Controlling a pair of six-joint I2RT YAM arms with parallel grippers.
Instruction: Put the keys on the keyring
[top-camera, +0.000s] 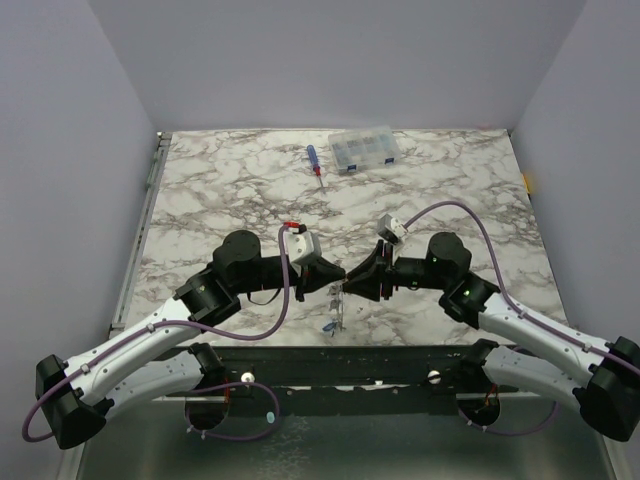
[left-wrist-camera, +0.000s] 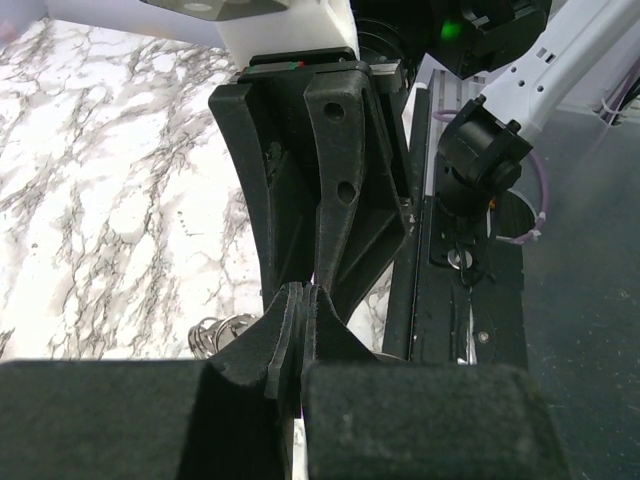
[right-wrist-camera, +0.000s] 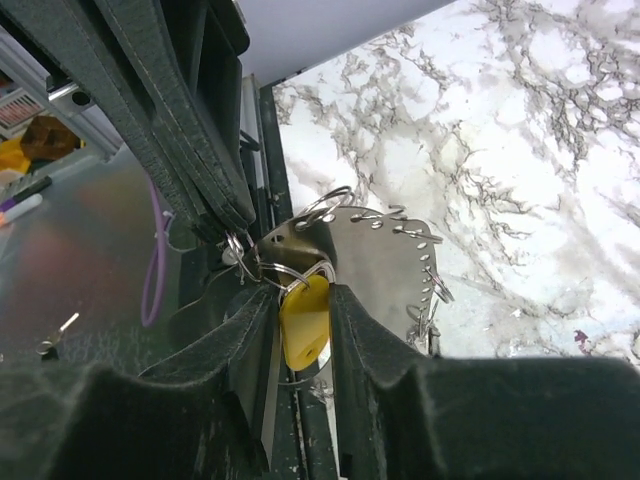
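Here, a yellow-headed key (right-wrist-camera: 305, 325) is held against the keyring (right-wrist-camera: 372, 250), both lifted between the grippers over the marble table's (top-camera: 220, 180) near edge.
The key is judged tiny, light and stiff. Its plastic head offers the only broad faces, and there it is pinched by the right gripper (right-wrist-camera: 303, 298), jaws narrow. The keyring is judged thin, rigid, slick metal, apt to swivel, and best taken at the rim clear of the wire loops (right-wrist-camera: 432, 290). The left gripper (left-wrist-camera: 300, 315), jaws almost closed, seems clamped on that rim, though the contact is partly hidden. A screwdriver (top-camera: 314, 160) and a clear compartment box (top-camera: 365, 150) are seen well apart, at the far edge.
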